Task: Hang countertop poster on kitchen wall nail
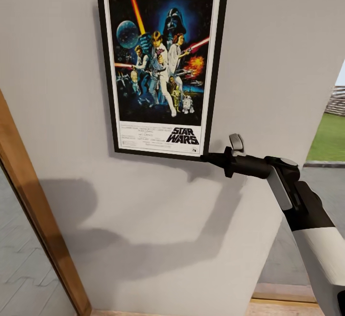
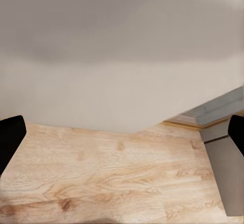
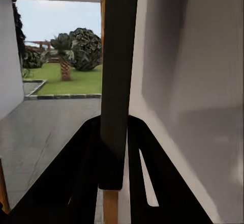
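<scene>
Right claw [image 1: 207, 157] pinches the lower right corner of the Star Wars poster [image 1: 162, 62], which is held upright just in front of the pale grey wall [image 1: 268, 57]. Left claw [image 2: 122, 142] gapes wide, empty, over wooden floor [image 2: 112, 173].

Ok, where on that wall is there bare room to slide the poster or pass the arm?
Bare wall runs below the poster, between the wooden door frame and the wall's right edge. It is crowded at the poster's lower right corner, where the right gripper grips.
</scene>
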You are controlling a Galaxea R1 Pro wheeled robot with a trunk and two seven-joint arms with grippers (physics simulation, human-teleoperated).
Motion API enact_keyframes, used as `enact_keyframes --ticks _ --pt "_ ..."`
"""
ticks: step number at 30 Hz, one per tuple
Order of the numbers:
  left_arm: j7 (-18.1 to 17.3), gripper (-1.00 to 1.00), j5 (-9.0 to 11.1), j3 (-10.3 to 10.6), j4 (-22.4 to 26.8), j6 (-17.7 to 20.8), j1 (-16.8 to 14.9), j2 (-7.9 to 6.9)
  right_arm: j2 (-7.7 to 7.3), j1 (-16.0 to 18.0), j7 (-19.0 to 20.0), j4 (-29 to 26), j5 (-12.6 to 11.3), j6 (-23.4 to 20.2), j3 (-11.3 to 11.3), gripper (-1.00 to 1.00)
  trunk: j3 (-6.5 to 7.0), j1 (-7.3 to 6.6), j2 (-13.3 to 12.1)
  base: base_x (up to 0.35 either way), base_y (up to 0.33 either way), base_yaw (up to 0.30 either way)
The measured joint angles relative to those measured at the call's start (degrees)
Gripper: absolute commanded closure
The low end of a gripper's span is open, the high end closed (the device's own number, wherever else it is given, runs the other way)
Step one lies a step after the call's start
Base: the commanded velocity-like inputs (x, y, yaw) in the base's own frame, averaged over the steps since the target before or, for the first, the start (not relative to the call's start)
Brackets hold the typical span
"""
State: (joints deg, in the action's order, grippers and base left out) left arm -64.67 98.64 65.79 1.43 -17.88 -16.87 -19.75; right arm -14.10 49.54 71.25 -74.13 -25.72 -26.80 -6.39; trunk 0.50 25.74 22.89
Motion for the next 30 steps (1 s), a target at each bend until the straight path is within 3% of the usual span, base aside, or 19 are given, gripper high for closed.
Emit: enact_keyframes --ticks 6,30 --pt "0.00 -1.00 0.00 0.00 0.00 0.01 0.00 0.00 0.00 0.00 0.00 0.00 0.01 0.01 0.00 1.00 0.00 0.01 -0.01 0.169 0.000 0.000" --pt "0.00 -1.00 0.00 0.00 0.00 0.00 0.00 0.00 0.01 -0.02 0.01 0.38 -0.95 -0.37 -0.09 1.00 0.00 0.02 0.01 0.000 0.000 0.000"
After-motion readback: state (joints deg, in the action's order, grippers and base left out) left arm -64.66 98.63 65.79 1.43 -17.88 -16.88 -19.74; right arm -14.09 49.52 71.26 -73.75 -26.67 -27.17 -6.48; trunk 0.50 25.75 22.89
